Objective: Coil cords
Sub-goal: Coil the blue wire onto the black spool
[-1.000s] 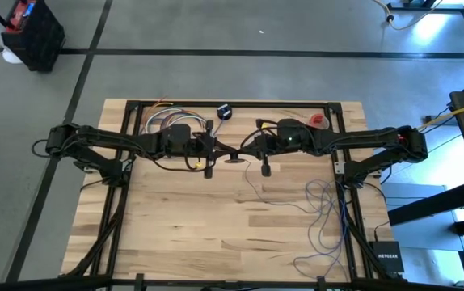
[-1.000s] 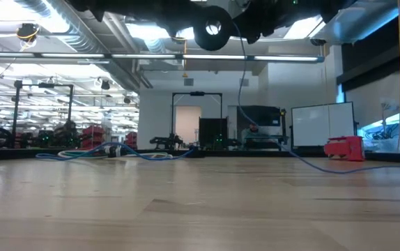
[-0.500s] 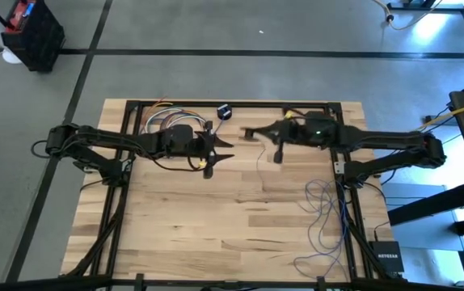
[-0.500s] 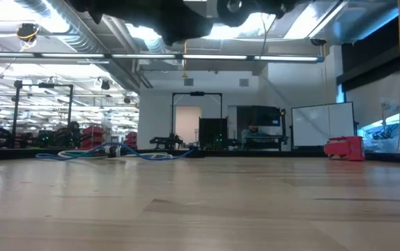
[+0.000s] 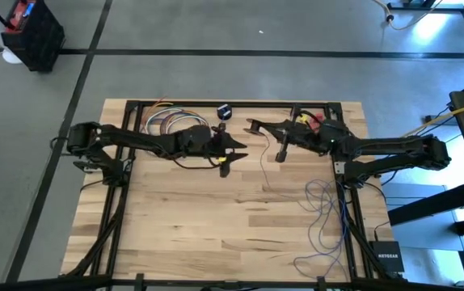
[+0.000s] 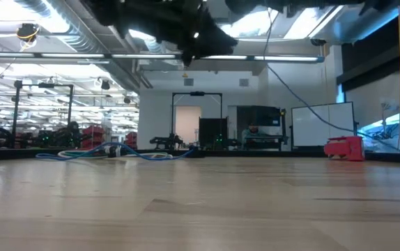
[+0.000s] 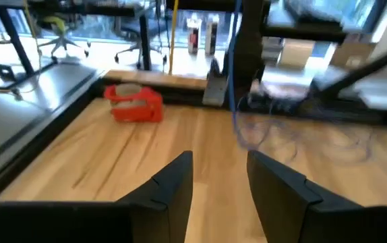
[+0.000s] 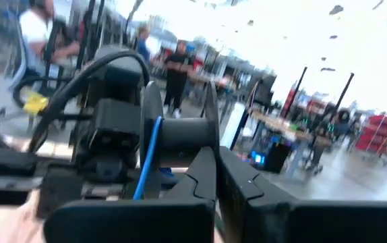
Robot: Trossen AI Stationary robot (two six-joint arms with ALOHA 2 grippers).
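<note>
Overhead, a wooden tabletop (image 5: pixel 216 218) fills the middle of the frame, with two dark arms reaching in from either side along its upper part.

At left of centre, the left gripper (image 5: pixel 234 151) hangs above the tabletop with its fingers partly open and nothing between them. Its wrist view shows the two dark fingers (image 7: pixel 170 185) apart over bare wood. Just above the left arm, at the upper left of the tabletop, lies a bundle of coloured wires (image 5: pixel 167 121), and a small dark object (image 5: pixel 224 111) sits near the top edge.

Right of centre, the right gripper (image 5: pixel 250 128) is pinched shut on a dark spool of cord, a thin bluish-purple line. From this gripper the line drops down the frame, then spreads in loose loops over the lower right of the tabletop. A red tape roll (image 7: pixel 133 103) stands at the upper right, near the right arm.
</note>
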